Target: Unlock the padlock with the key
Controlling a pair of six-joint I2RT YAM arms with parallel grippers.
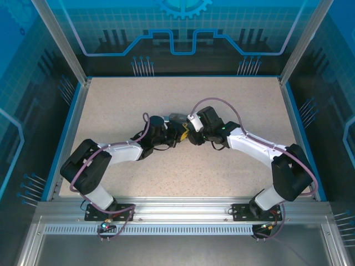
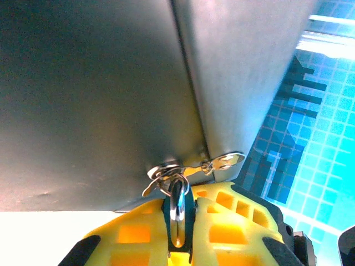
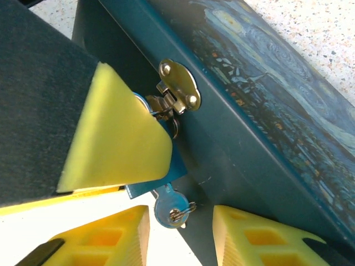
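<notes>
While clamped in left gripper (image 2: 177,210): padlock (image 3: 151,187), key (image 3: 169,207) inserted, apparently unturned. Right gripper (image 3: 181,220) spread astride key, grasping nothing. Turn outstanding.

Top cam: even overhead light, bench (image 1: 183,100) bright, only soft shadows under the arms, blue walls noticeably dimmer. Left wrist cam: box (image 2: 94,83) wall too close to the lens, so just a smooth grey gradient, darkest top left, no texture resolved. White strip bottom left is blown out, there's a glare streak on the padlock (image 2: 177,209) loop, and the yellows are oversaturated. Right wrist cam: hasp (image 3: 178,84) and key (image 3: 170,206) sharp, with specular spots. Big near yellow pad (image 3: 111,147) is soft, its dark backing nearly crushed, and the bench at bottom left is clipped white.
</notes>
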